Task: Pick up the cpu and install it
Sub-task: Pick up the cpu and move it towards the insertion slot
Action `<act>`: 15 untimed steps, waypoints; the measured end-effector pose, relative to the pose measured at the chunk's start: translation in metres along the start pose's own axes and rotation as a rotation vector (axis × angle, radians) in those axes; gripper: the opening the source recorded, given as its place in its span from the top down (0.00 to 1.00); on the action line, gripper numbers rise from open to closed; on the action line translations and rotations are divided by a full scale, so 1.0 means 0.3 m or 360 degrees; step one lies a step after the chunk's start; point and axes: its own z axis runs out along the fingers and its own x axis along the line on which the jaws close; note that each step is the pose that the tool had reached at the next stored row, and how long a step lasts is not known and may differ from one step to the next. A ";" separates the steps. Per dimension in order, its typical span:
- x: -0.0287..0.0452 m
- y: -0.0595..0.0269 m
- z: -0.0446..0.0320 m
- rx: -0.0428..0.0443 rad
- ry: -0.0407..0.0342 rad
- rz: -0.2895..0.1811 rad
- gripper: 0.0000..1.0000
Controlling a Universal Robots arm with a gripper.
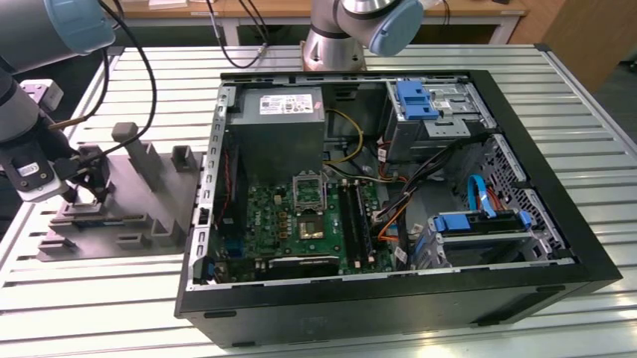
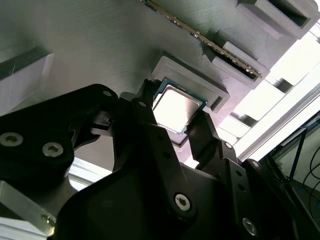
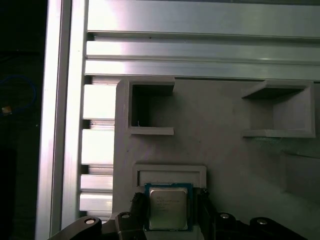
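At the exterior view's left, the tool (image 1: pixel 88 195) low over a grey tray (image 1: pixel 149 175) on the desk (image 1: pixel 100 298). Set narrow, one finger (image 3: pixel 137 206) just beside each side of the cpu (image 3: pixel 168 207). Lying flat in a tray pocket, right between the tool's tips. Further right, well away from the tool, an open computer case (image 1: pixel 398 317) with a green board (image 1: pixel 289 220).

In the second wrist view the claw (image 2: pixel 172 110) covers two sides of the cpu (image 2: pixel 175 104); whether it touches them cannot be told. The exterior view's upper-left edge cuts off the arm (image 1: pixel 22 112).
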 end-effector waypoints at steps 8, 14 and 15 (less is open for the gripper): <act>0.000 0.000 -0.001 0.0000 0.0000 0.0000 0.47; 0.000 0.000 -0.001 0.0000 0.0000 0.0000 0.53; 0.000 0.000 -0.001 0.0000 0.0000 0.0001 0.53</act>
